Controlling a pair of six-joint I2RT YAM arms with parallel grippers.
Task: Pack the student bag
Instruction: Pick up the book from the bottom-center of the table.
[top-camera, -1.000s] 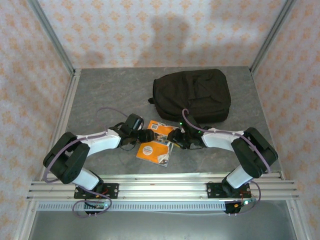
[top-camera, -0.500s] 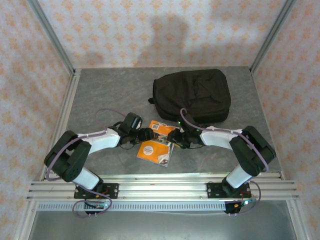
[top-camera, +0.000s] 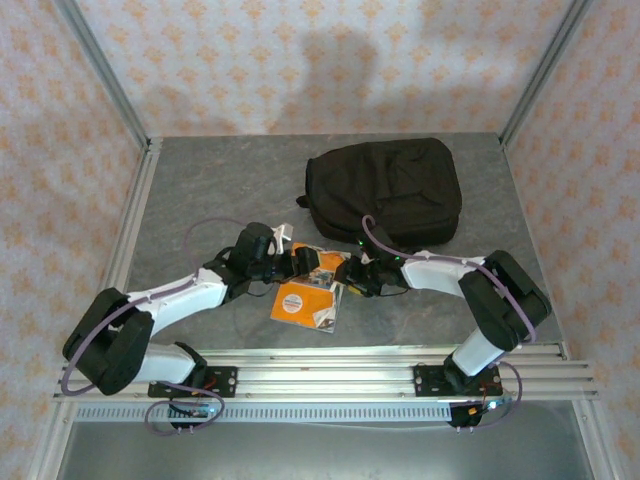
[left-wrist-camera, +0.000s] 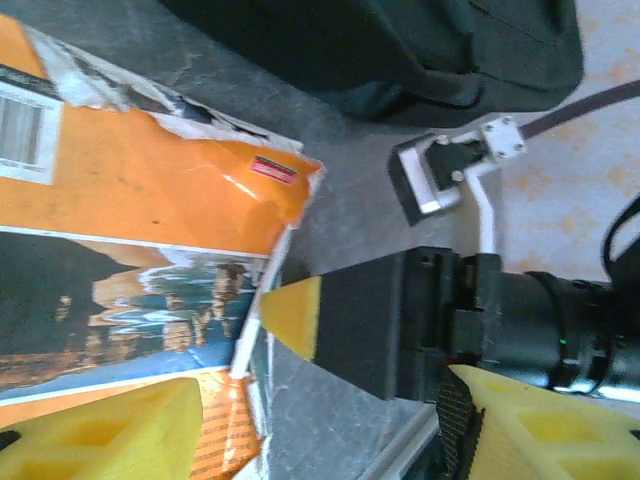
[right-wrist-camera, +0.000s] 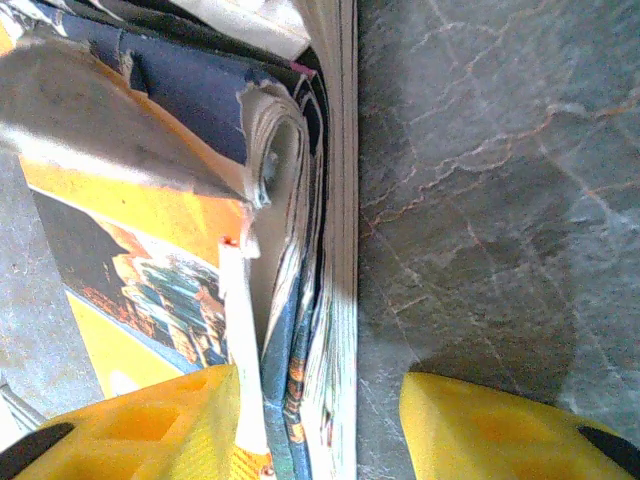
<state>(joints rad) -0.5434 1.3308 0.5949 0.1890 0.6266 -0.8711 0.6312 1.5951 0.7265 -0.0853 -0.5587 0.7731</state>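
The student bag (top-camera: 385, 190), a black soft backpack, lies at the back right of the table; its dark edge (left-wrist-camera: 400, 50) runs along the top of the left wrist view. In front of it lies a small stack of orange-covered books (top-camera: 308, 295). My left gripper (top-camera: 298, 264) is open at the stack's left side, one yellow finger (left-wrist-camera: 110, 430) over the orange cover (left-wrist-camera: 140, 190). My right gripper (top-camera: 346, 276) is open astride the stack's right edge (right-wrist-camera: 320, 330): one pad (right-wrist-camera: 150, 425) rests at the top cover, the other (right-wrist-camera: 500, 430) stands apart on the table side.
Grey marbled tabletop (top-camera: 210, 190) stretches to the left of the bag. Aluminium rails (top-camera: 330, 375) line the near edge, and patterned walls close in the back and sides. The right gripper's yellow-tipped black finger (left-wrist-camera: 300, 315) shows close to the book corner in the left wrist view.
My left arm has stretched out, its elbow dropping toward the near left, and its gripper has lifted above the books. The right arm has hardly moved.
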